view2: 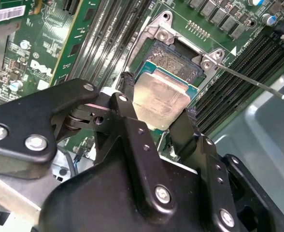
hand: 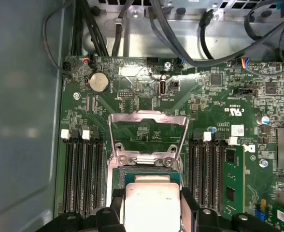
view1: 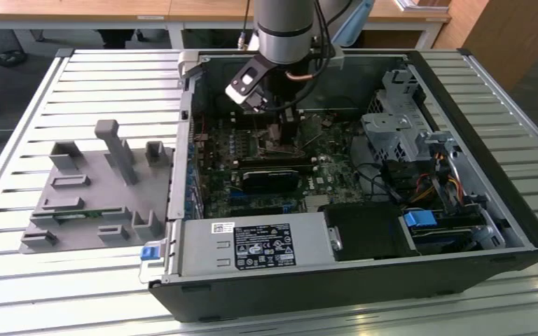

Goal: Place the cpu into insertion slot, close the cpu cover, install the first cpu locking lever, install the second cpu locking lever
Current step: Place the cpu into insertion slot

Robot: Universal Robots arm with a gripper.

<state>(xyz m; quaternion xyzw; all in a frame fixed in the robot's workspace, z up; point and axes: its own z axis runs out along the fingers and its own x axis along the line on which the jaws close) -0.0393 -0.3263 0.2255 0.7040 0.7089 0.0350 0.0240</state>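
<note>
The gripper (view2: 159, 101) has its jaws pinched tight on two sides of the chip (view2: 166, 92) — keeping it level right over the square socket (view2: 177, 58) in the middle of the green board (hand: 219, 106) — while the metal cover (hand: 148, 116) lies flipped back, leaving the way in open.

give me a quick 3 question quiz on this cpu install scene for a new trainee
1. True or false: the cpu cover is closed over the insertion slot.
2. What is the gripper shut on? A a memory stick, B the cpu, C a cable.
3. Fill in: in the exterior view, the grey fixture lies to the ___ of the computer case.
Key: 1 false, the cover stands open. 2 B. 3 the exterior view's left.
</note>
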